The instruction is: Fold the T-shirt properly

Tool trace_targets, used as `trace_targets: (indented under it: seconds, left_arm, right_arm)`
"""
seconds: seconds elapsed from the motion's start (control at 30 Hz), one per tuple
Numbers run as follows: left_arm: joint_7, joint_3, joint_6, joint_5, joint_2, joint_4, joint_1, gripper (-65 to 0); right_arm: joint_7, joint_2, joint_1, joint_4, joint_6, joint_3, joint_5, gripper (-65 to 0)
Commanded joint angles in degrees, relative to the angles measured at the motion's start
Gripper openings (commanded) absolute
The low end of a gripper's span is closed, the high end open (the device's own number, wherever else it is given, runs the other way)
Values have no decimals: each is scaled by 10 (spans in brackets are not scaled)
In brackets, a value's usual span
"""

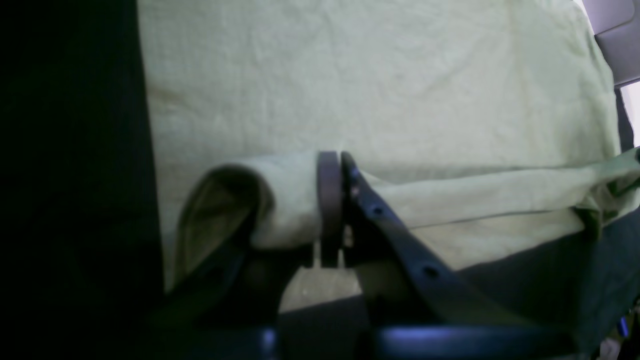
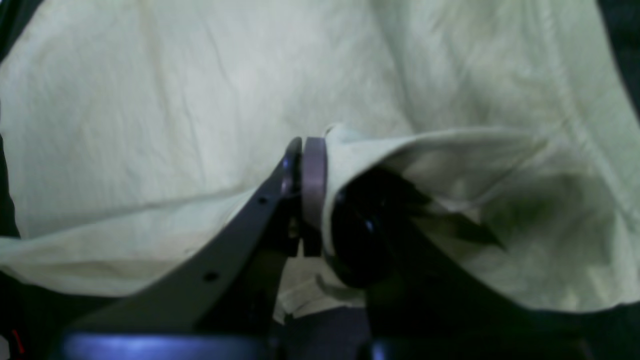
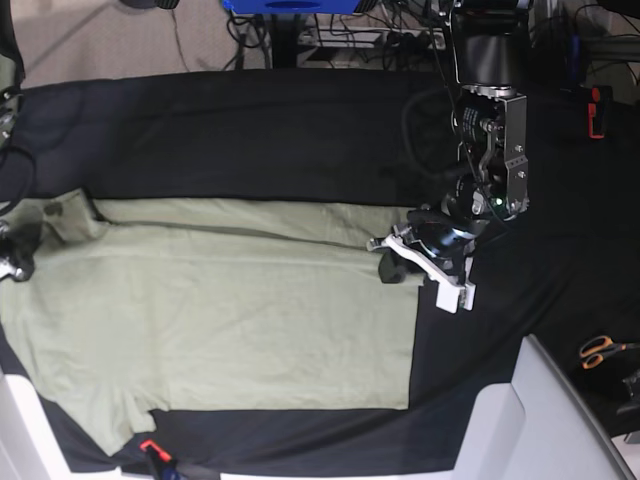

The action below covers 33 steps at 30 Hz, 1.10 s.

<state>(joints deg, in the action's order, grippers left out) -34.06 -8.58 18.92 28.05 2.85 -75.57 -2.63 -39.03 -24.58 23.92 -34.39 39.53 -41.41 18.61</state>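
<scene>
T-shirt (image 3: 230, 320) edges sit pinched between both arms' closed fingers (image 1: 330, 200).

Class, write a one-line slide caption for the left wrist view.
Left gripper shut on a lifted fold of the T-shirt.

Black left arm (image 3: 487, 110) with grey metal housing and cables, white-edged left gripper (image 3: 400, 258), dark slim fingers (image 1: 390, 225) dotted with screw holes, purplish pads (image 2: 314, 182)

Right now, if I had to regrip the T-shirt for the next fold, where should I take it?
Probably along the long side edge of the T-shirt, where the left gripper and right gripper already pinch it. That edge is lifted off the cloth, so fingers can come in from behind and slide under it.
</scene>
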Motion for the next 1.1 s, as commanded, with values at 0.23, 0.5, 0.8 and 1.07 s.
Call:
trace_targets:
  seconds: [0.23,0.5,0.8,1.07]
  left_arm:
    - [60,-7,3,7,2,34,-33,-650]
    - [62,-59,6,14,-1,40,-54,-82]
    - [57,-94,8,120,40,-175,61,-3]
    - [57,-100,93,247,99,-141,164,-12]
  right_arm:
    - [65,-13,16,-7,5,-6,11,-450]
    - [98,-14,14,-13,5,-59,39,-134]
    - [-8,16,-109,-228,5,-150,131,-135]
    - [-69,95,-172,-273,5,-244,153,-135]
